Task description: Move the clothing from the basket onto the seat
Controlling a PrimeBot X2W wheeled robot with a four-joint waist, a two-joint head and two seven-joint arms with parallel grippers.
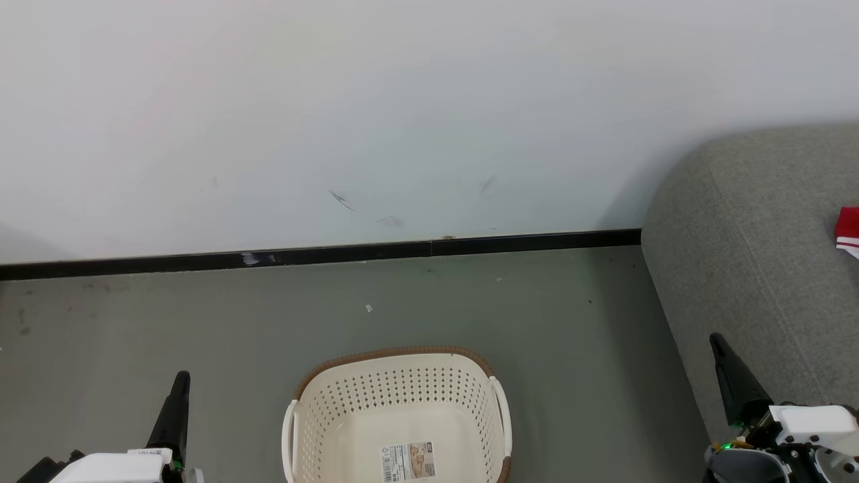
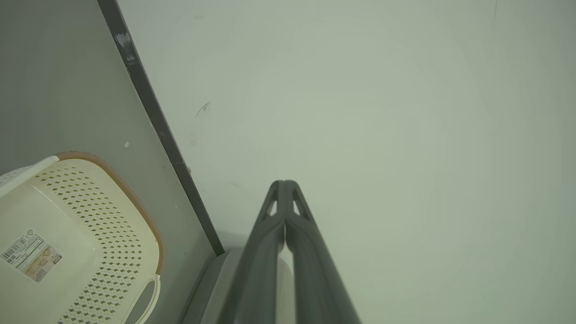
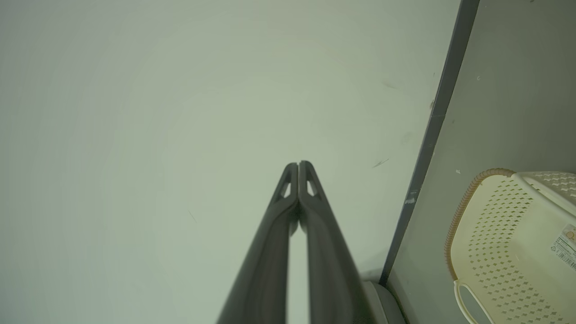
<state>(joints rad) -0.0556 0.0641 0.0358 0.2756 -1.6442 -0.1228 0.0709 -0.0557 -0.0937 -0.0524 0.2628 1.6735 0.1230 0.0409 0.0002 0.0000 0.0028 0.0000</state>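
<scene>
Left end effector and right end effector — fingers pressed together, holding nothing.

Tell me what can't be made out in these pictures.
- Head view: red fabric clothing with white stripes on the grey woven sofa, cut by the right edge; piece count unclear.
- Head view: cream perforated plastic basket, near side cut by the bottom edge.
- Its paper label: print too small.

the grey-green floor runs back to a black skirting strip at its far edge. the cream basket stands mid-floor by the near edge. a small white scrap lies between it and the skirting. the grey seat stands along the right edge, with red clothing lying on it.
</scene>
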